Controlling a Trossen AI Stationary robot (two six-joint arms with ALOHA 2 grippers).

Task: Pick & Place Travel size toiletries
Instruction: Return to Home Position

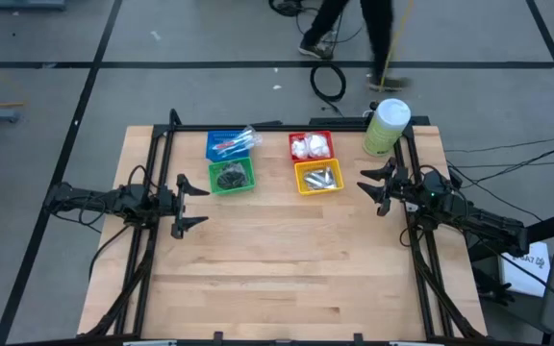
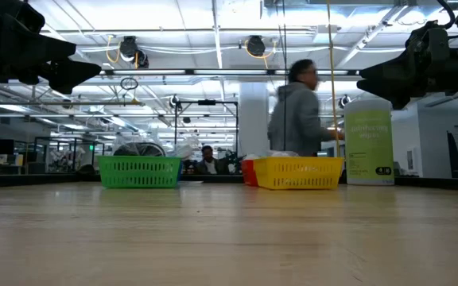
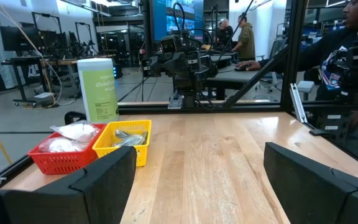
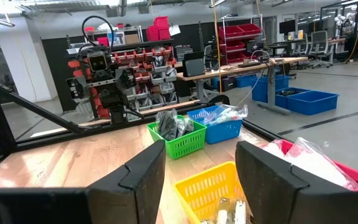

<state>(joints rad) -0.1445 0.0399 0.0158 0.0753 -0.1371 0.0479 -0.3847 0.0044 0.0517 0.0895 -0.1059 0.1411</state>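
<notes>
Pale wood planks make up the table (image 1: 287, 269), edged with dark rails and surrounded by a grey floor (image 1: 56, 96) marked with tape. Two arms reach in from opposite sides. The left end effector (image 1: 204, 204) hangs above the wood, released, its two fingers (image 3: 101, 183) spread wide with nothing between them. The right end effector (image 1: 369, 192) faces it from across the table, also released, its two fingers (image 4: 138, 183) parted and bare.

Just ahead of the left end effector's fingertips, a little toward the far edge, stands one green basket (image 2: 139, 172) holding dark round discs (image 1: 229, 177). Right against its far side sits one blue basket (image 4: 222, 132) with toothbrushes (image 1: 237, 144) in clear wrap poking over the rim.

Just ahead of the right end effector's fingertips is one yellow basket (image 2: 296, 173) with small silver tubes (image 1: 321, 177). Against its far side is one red basket (image 3: 58, 160) heaped with white puffy packets (image 1: 311, 146). That makes four baskets in two pairs, with a gap between the pairs. Every toiletry lies inside a basket, and the pieces overlap too much to count.

Beyond the right end effector, toward the far corner, one tall pale-green canister (image 1: 386, 125) with a white lid stands upright. One person (image 2: 296, 111) is on the floor past the table.
</notes>
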